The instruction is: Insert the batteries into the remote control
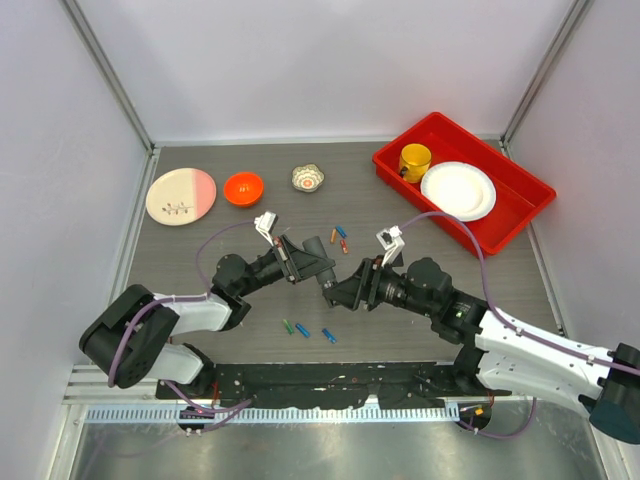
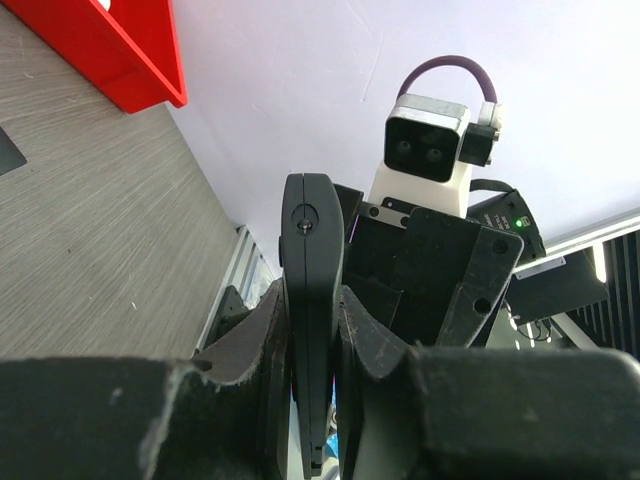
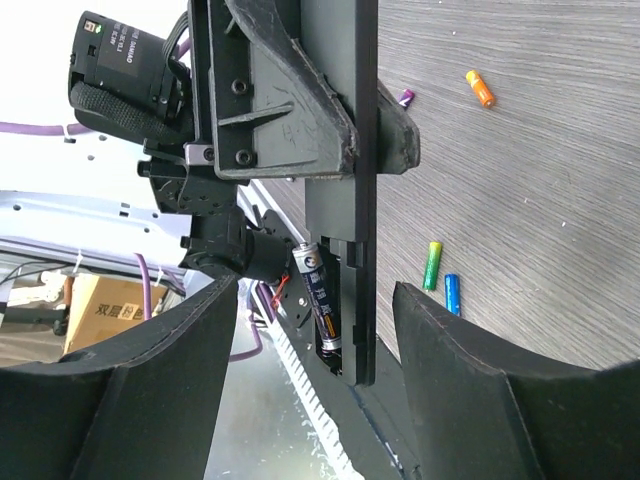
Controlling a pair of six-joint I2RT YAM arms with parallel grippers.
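The remote control [image 2: 308, 230] is clamped edge-on between the closed fingers of the left gripper [image 2: 312, 320] and is held up off the table [image 1: 380, 335]. Its recess [image 3: 345, 330] is turned towards the right gripper [image 1: 333, 293], whose jaws are spread wide with nothing held between them. One battery [image 3: 320, 300] is seen lying in the recess; whether it is fully seated cannot be told. The space beside it appears unfilled, so the step in hand is judged to be the fetching and fitting of a second cell. The loose batteries are scattered on the table: a green battery [image 3: 433, 265] and a blue battery [image 3: 451, 293] lie just beside each other, and an orange battery [image 3: 480, 88] lies well apart from them. A cell is best taken across its middle, so that both ends are left free, and its polarity should be checked against the battery in the recess. It should be entered spring end first, at a slant, then pressed flat, with the remote control clamped firmly so that it is not twisted in the grip.
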